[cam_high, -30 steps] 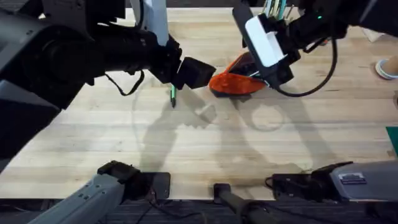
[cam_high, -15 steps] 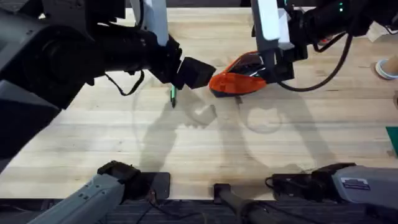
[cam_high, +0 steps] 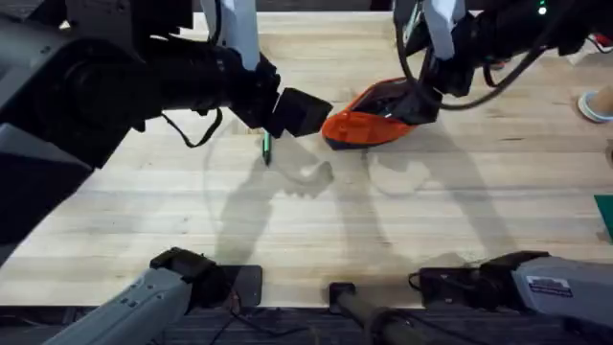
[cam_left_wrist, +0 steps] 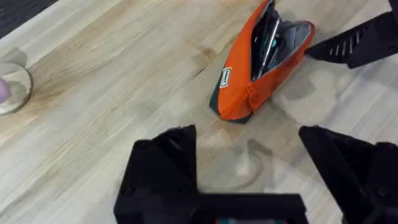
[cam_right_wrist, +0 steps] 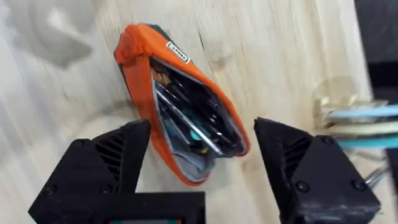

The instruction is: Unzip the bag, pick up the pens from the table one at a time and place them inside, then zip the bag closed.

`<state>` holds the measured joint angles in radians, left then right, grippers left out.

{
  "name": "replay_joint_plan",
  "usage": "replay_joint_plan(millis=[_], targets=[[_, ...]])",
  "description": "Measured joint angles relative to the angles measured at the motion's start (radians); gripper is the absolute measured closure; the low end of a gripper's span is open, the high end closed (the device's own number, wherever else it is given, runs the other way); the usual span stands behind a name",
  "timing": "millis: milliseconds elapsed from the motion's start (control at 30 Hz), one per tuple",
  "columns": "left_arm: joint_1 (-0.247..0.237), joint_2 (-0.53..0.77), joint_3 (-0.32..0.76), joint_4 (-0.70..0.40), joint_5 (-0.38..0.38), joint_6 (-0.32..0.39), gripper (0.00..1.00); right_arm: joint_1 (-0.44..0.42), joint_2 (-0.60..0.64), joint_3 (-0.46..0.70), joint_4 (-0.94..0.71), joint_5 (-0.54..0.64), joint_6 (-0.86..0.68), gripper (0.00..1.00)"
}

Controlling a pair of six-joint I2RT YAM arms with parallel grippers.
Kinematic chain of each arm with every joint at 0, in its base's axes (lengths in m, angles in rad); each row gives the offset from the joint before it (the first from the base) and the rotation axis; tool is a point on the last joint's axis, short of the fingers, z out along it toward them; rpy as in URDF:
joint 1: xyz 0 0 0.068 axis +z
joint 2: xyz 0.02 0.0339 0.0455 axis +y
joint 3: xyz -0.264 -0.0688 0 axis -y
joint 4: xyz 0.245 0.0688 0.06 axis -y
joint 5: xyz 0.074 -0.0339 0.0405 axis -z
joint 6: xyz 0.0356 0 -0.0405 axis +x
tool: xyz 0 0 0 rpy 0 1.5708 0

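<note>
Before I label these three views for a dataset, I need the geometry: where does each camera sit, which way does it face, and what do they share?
Overhead: fixed above the arm bases, looking down and forward over the table; both arms show, and a green pen.
Left wrist: on the left arm, looking down at the bag, the left gripper open at the bottom edge.
Right wrist: on the right arm, looking into the unzipped bag, the right gripper open.
Shared: all three see the orange bag.
</note>
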<state>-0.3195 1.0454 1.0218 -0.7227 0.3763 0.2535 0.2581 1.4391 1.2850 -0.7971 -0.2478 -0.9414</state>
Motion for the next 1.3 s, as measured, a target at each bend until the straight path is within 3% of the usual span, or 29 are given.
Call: replay_joint_plan(millis=[267,467,833,1300], targets=[[0.0,0.0,0.0,-0.003,0.0,0.0,0.008,0.0,0.0,0.0,-0.002,0.0,0.305,0.004],[0.0,0.0,0.0,-0.004,-0.011,-0.006,0.008,0.0,-0.001,0.0,-0.015,0.0,0.415,0.004],[0.0,0.022,0.0,-0.009,-0.297,-0.222,0.008,0.0,-0.134,-0.001,-0.026,0.078,0.448,0.003],[0.0,0.275,0.0,-0.017,-0.367,-0.326,0.008,0.0,-0.329,-0.001,-0.112,0.186,0.522,0.003]])
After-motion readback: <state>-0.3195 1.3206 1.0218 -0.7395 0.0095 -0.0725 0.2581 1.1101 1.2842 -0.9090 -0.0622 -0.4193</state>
